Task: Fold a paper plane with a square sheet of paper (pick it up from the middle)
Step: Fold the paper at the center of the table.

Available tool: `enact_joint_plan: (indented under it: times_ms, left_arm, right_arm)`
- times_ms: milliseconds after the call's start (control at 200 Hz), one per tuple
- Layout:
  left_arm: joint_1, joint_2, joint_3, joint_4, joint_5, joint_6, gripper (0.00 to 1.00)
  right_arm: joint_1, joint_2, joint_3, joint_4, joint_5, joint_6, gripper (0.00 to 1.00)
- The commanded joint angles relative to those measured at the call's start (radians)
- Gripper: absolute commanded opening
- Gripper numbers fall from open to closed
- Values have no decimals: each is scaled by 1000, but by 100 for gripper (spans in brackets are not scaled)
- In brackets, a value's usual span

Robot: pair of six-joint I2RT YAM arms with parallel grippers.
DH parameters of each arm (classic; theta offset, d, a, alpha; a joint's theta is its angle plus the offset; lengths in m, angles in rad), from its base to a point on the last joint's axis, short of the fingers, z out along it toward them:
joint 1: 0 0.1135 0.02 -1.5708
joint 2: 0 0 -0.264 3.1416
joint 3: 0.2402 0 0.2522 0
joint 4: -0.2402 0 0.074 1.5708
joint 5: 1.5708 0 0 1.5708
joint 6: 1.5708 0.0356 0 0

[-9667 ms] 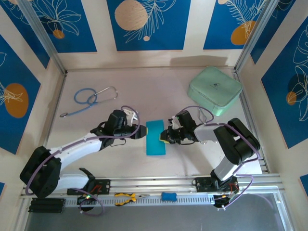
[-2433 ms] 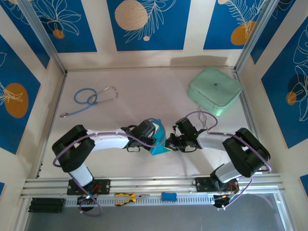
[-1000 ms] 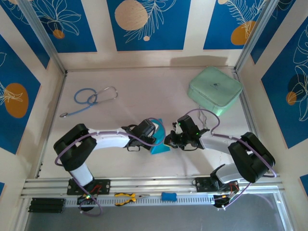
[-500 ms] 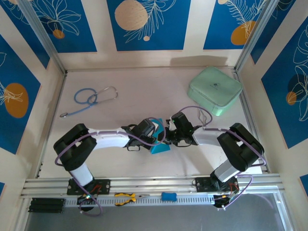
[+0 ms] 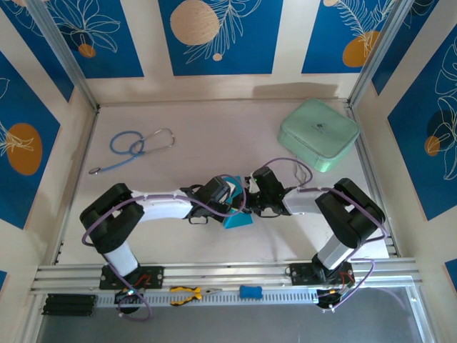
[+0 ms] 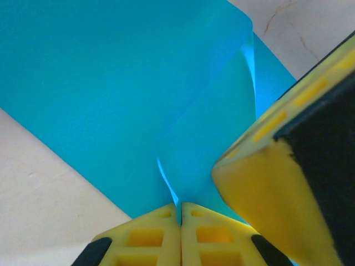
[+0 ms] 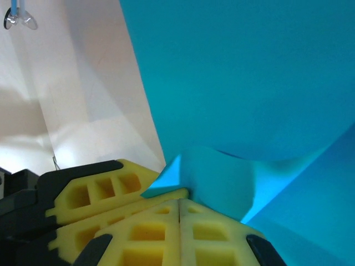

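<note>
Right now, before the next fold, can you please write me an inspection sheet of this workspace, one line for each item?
Surface: pale beige tabletop, nothing wrong seen.
Job's things: thin cyan-blue paper sheet, bent and partly folded, at the middle.
Clutter: blue-tubed stethoscope far left; mint-green rounded case far right; yellow-handled pliers and small blue block on the near rail.
Grippers: left gripper shut on the paper; right gripper shut on it too.
Cables: purple cables looping along both arms.
Surroundings: blue leaf-print wall panels.
</note>
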Motion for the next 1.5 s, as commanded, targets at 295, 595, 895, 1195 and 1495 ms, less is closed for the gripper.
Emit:
enact_joint_plan:
  times_ms: [295, 595, 895, 1195, 1495]
  left_arm:
    - [16, 26, -2, -8, 21, 6, 9]
    - [17, 26, -5, -16, 20, 8, 9]
    - [18, 25, -6, -19, 23, 10, 9]
    - [18, 29, -3, -24, 24, 13, 9]
    - [18, 27, -2, -34, 25, 15, 9]
  right_arm:
    - [7, 62, -80, 61, 27, 39, 0]
    - [-24, -73, -4, -87, 39, -20, 0]
    - [-63, 4, 22, -93, 31, -26, 0]
    - [-79, 39, 4, -116, 44, -11, 0]
    - [-99, -32, 74, -158, -2, -64, 1]
